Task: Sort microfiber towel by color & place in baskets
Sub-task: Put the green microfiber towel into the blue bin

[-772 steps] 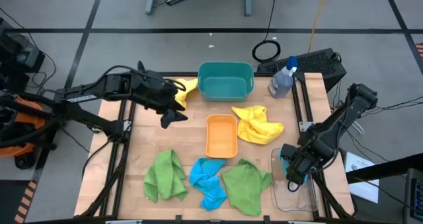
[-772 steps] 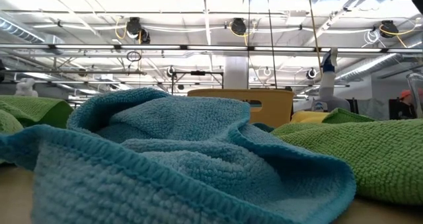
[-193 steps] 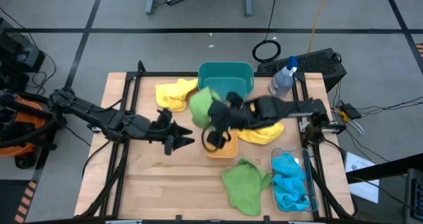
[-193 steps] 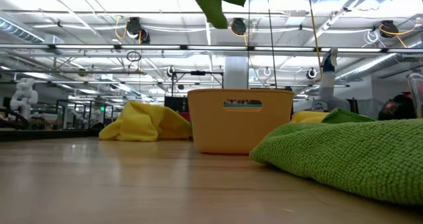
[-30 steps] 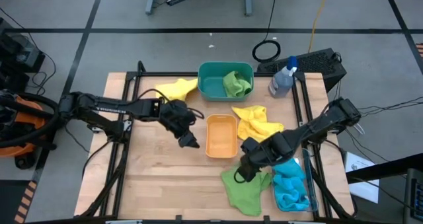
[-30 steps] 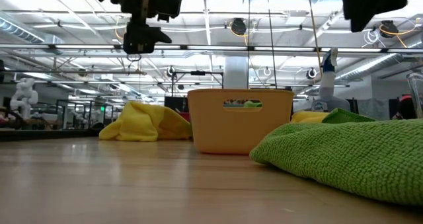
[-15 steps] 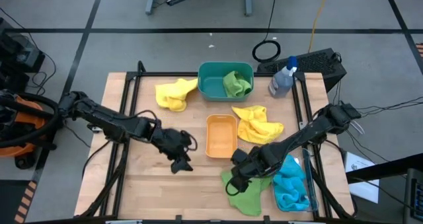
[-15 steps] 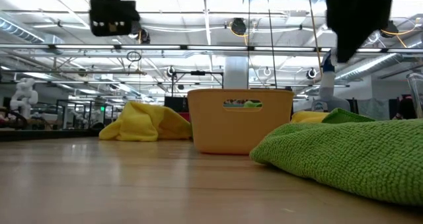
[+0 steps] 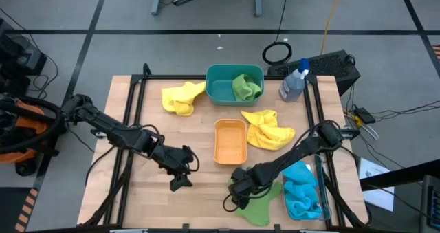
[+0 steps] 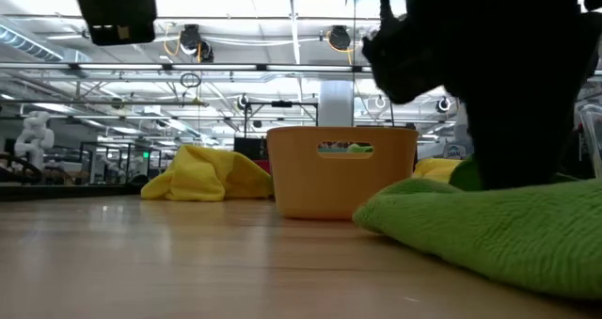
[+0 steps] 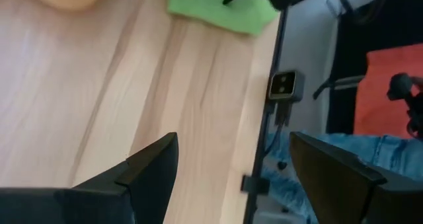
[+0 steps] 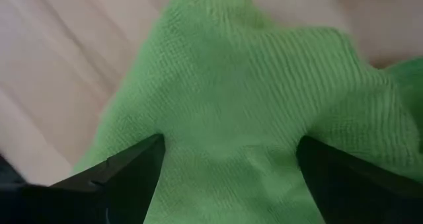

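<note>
Wooden tabletop (image 9: 199, 192) noted: right tool (image 9: 238, 196), fingers spread, is set over 1 green towel (image 9: 258, 204), judged soft and limp, best pinched at a raised fold.

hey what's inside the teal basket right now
One green towel lies bunched in the right half of the teal basket. The left half shows the basket's bare bottom. Whether anything lies under the towel cannot be seen.
</note>
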### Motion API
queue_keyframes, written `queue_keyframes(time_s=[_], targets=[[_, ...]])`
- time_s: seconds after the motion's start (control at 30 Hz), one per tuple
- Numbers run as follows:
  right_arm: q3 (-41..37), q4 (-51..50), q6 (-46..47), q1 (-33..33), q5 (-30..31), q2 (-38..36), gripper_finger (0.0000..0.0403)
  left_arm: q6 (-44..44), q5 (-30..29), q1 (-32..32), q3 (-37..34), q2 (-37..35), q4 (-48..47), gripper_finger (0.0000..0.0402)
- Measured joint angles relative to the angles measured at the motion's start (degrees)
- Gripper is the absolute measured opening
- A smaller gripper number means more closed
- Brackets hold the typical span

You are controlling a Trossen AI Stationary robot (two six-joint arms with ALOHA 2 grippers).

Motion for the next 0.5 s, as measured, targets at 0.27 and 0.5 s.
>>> queue_keyframes(time_s=[0.27,0.5], targets=[[0.4,8.8,1.3,0.1,-1.7,3.8,0.0284,0.0,0.8,-1.9,0.0,0.0,-5.1,0.0293],[0.2,8.7,2.0,-0.1,-0.4,4.2,0.0153,-1.4,2.2,-1.9,0.0,0.0,-5.3,0.0293]])
